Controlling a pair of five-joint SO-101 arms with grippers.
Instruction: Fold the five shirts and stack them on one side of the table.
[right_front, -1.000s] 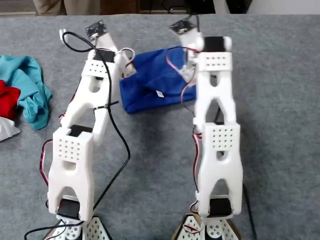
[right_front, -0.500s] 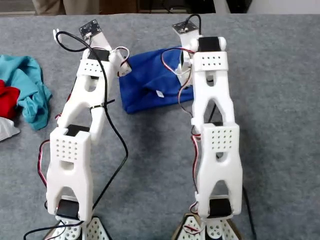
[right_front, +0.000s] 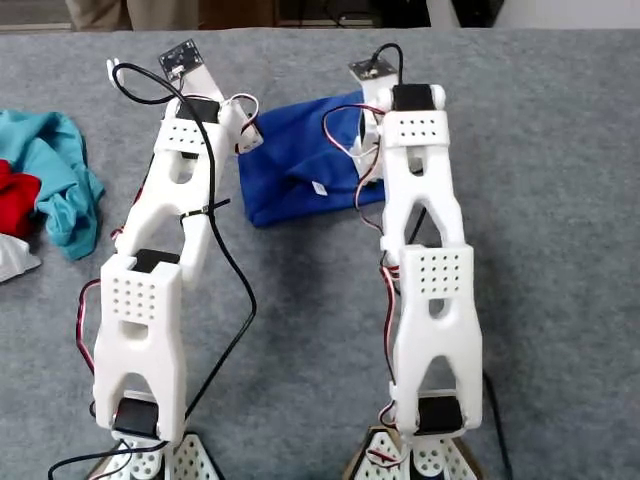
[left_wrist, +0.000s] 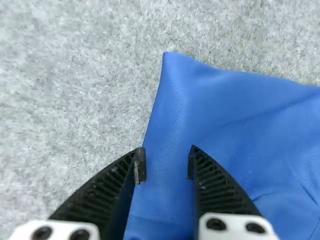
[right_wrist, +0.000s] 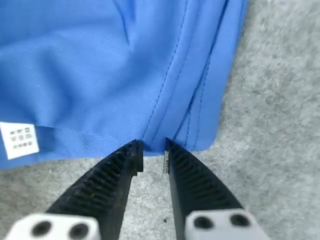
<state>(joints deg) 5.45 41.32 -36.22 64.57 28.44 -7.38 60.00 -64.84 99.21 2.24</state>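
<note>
You see the grey table (right_front: 560, 200); at its left edge a teal shirt (right_front: 55, 170), a red cloth (right_front: 15, 190) and a white cloth (right_front: 12, 255) lie together. The blue shirt (right_front: 295, 165) lies between both arms' tips. Your left gripper (left_wrist: 165, 162) is over its side edge, jaws apart. Your right gripper (right_wrist: 153, 152) is at its corner hem, jaws slightly apart.

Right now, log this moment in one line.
left gripper: open over blue shirt | right gripper: open at its hem | other shirts: heaped aside
</note>
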